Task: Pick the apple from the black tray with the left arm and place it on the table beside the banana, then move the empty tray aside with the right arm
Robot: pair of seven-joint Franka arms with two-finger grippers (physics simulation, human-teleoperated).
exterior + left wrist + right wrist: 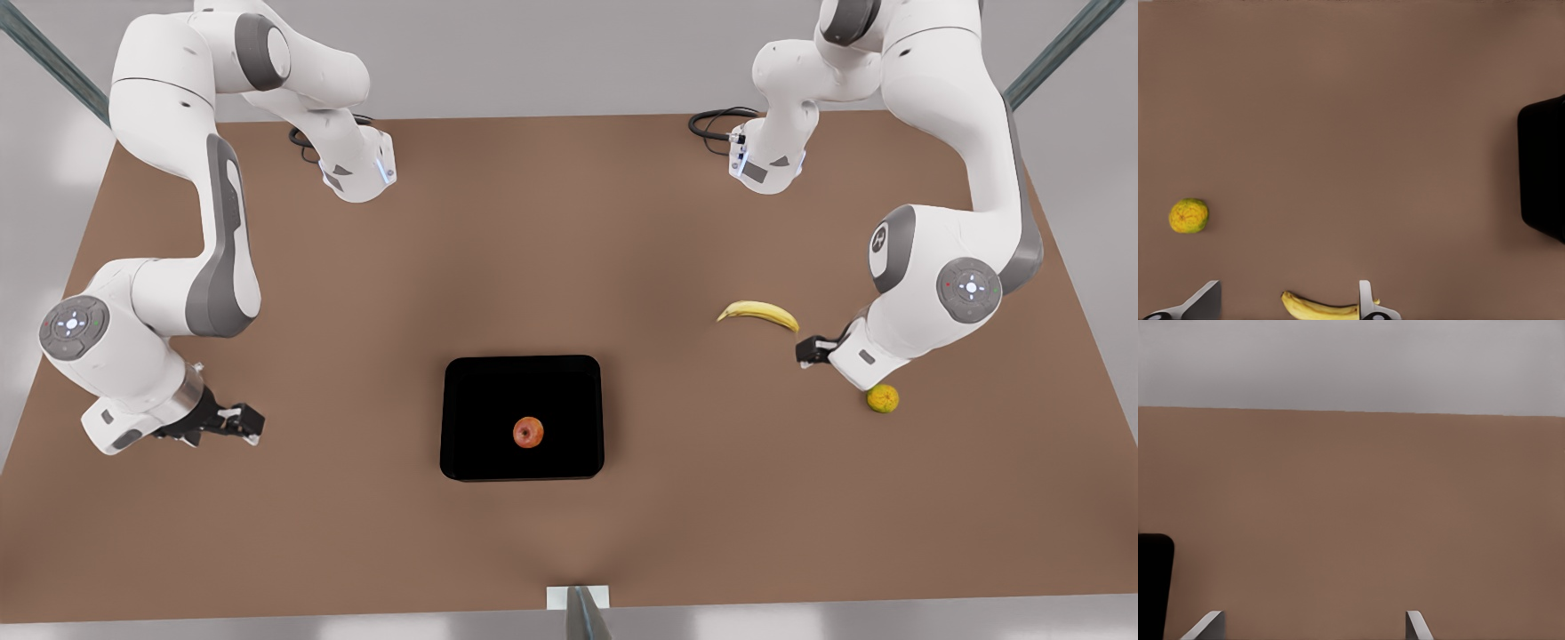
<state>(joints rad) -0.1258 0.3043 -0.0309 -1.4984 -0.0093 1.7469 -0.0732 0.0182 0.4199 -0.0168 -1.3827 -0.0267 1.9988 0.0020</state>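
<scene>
The apple point(528, 432) lies inside the black tray point(480, 391), near the middle of the table point(569, 249). The banana point(758, 312) lies toward the front view's right, with its peel also in the left wrist view point(1318, 308). My left gripper point(813, 348) hovers open just beside the banana, its fingers point(1365, 300) spread wide, far from the apple. The tray's edge point(1545, 167) shows in that view; the apple does not. My right gripper point(242, 421) waits open at the front view's left, well apart from the tray point(1153, 587).
A round yellow-green, orange-mottled fruit point(883, 398) rests under the left arm's wrist, and the left wrist view shows this fruit point(1188, 215) too. Cables point(720, 120) lie at the arm bases. A small white bracket point(578, 597) sits at the table's front edge.
</scene>
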